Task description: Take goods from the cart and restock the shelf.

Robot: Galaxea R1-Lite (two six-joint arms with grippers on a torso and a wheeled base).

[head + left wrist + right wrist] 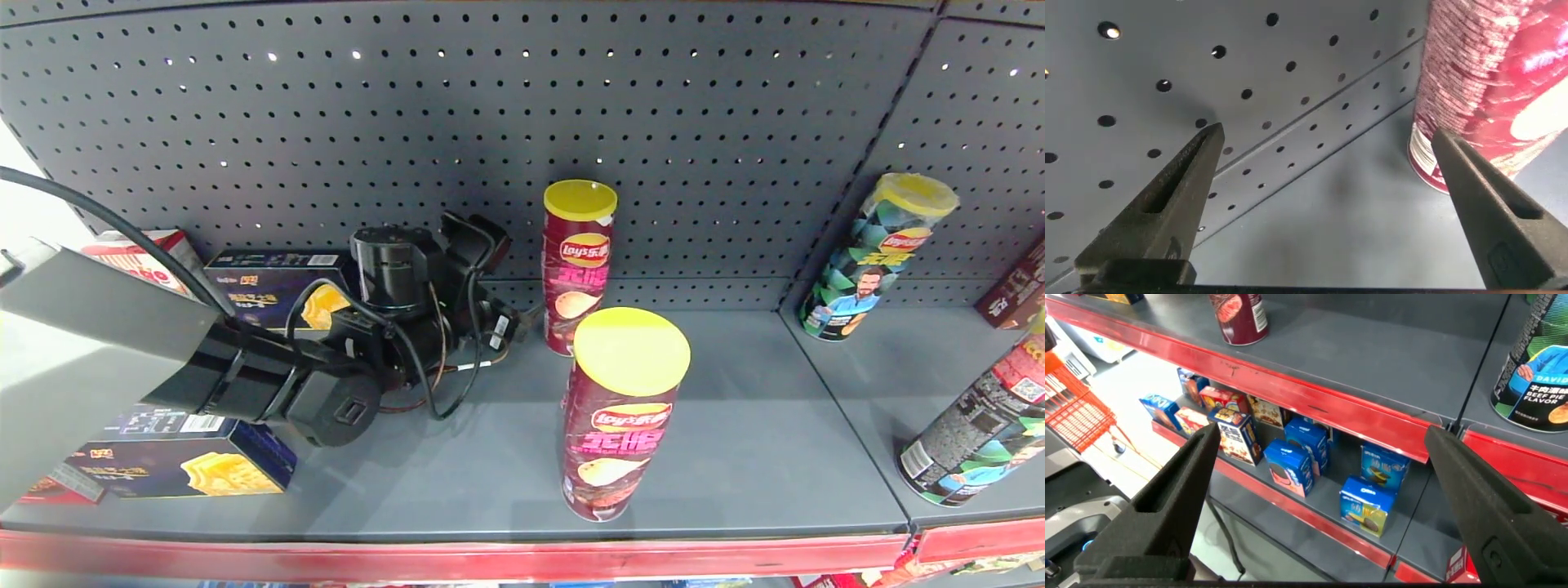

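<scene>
Two dark red chip cans with yellow lids stand upright on the grey shelf (759, 441). One can (578, 269) is at the back by the pegboard. The other can (620, 412) is nearer the front edge. My left gripper (514, 318) sits on the shelf just left of the rear can, a fingertip showing past the wrist. In the left wrist view that gripper (1327, 135) is open and holds nothing, and the rear can (1486, 82) stands just outside one finger. My right gripper (1321, 433) hangs open and holds nothing in front of the shelf's red edge (1315, 396).
Blue snack boxes (269, 282) (188, 465) lie on the shelf's left. A green-patterned can (873, 261), a second patterned can (971, 433) and a red box (1012, 286) fill the right bay. Blue cartons (1290, 461) line the lower shelf. An orange cart (1074, 416) stands below.
</scene>
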